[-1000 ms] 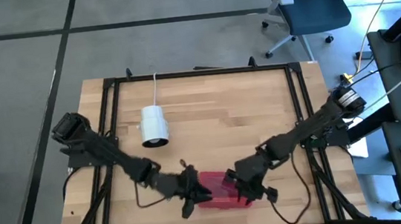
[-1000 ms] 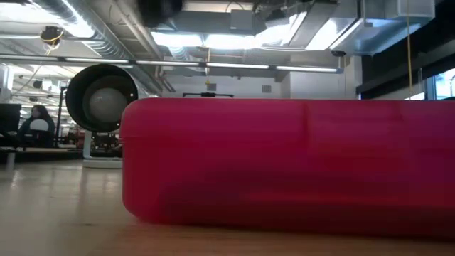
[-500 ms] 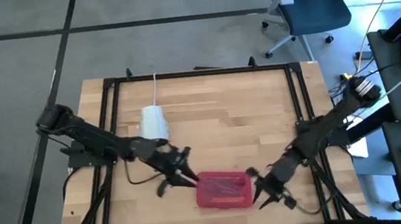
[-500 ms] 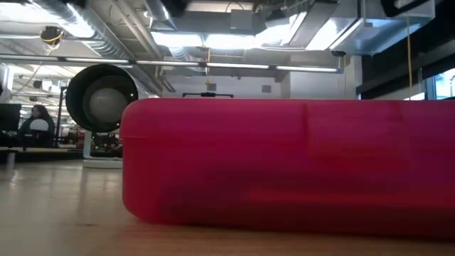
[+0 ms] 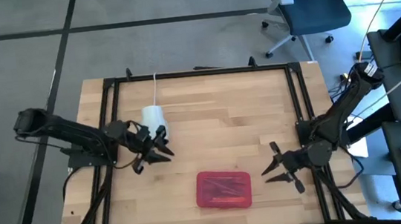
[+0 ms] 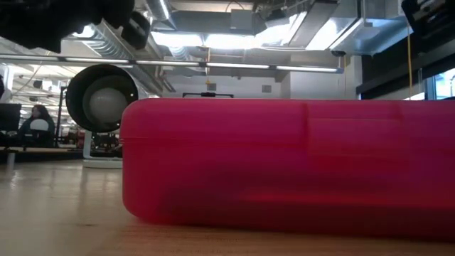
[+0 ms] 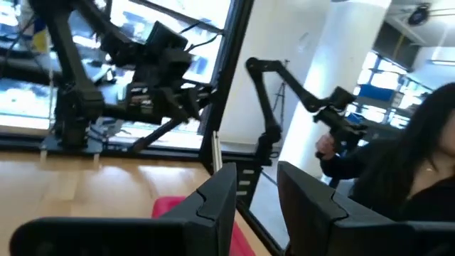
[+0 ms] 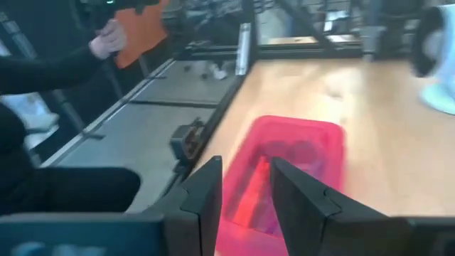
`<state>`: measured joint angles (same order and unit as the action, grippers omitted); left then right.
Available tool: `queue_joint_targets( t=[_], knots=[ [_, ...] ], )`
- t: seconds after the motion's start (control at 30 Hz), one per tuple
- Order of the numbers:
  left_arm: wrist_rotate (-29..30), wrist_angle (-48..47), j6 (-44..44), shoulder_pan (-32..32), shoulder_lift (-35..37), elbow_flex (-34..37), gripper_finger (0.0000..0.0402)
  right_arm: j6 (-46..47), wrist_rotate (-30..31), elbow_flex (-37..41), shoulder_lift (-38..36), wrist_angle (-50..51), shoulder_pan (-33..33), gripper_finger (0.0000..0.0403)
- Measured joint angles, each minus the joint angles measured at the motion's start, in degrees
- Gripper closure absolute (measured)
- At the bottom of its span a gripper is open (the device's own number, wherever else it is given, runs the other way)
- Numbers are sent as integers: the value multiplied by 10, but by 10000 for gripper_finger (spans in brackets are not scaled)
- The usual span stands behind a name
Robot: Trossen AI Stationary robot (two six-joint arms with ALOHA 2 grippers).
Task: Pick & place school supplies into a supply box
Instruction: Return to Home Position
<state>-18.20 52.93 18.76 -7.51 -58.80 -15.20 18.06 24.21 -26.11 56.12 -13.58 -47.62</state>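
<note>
From above, the shut supply box (image 5: 223, 189) lies on the counter (image 5: 232, 123) between the left gripper (image 5: 164, 146) and right gripper (image 5: 270, 173), fingers (image 7: 213, 205) spread and empty; the low view shows just its red side.

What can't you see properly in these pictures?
What lies inside the red pencil case: too small in the high view, blurred in the right wrist view.
Case's right end: cut off by the low view's edge.
White cylinder: high view, partly hidden by the left gripper.
</note>
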Motion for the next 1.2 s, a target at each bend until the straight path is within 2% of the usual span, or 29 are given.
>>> queue_joint_targets(
  t=[0.23, 0.4, 0.57, 0.77, 0.9, 1.07, 1.2],
  knots=[
    [-137, -3, 21, 100, 62, 33, 304, 25, 56, 50, -43, 1, -8, 280],
    [-175, -5, 57, 153, 145, 77, 304, 40, 75, 82, -82, -5, -10, 280],
    [-147, -7, 56, 171, 247, 139, 304, 38, 78, 106, -129, -4, -10, 280],
    [-103, -114, 38, 174, 344, 147, 304, 24, 78, 125, -182, -2, -10, 280],
    [-96, -150, 34, 174, 387, 147, 304, 33, 86, 126, -203, 42, -10, 280],
    [-28, -240, 13, 175, 437, 147, 304, 64, 133, 127, -235, 115, -9, 280],
    [0, -280, -2, 175, 473, 147, 304, 87, 150, 127, -267, 175, -9, 280]
  ],
)
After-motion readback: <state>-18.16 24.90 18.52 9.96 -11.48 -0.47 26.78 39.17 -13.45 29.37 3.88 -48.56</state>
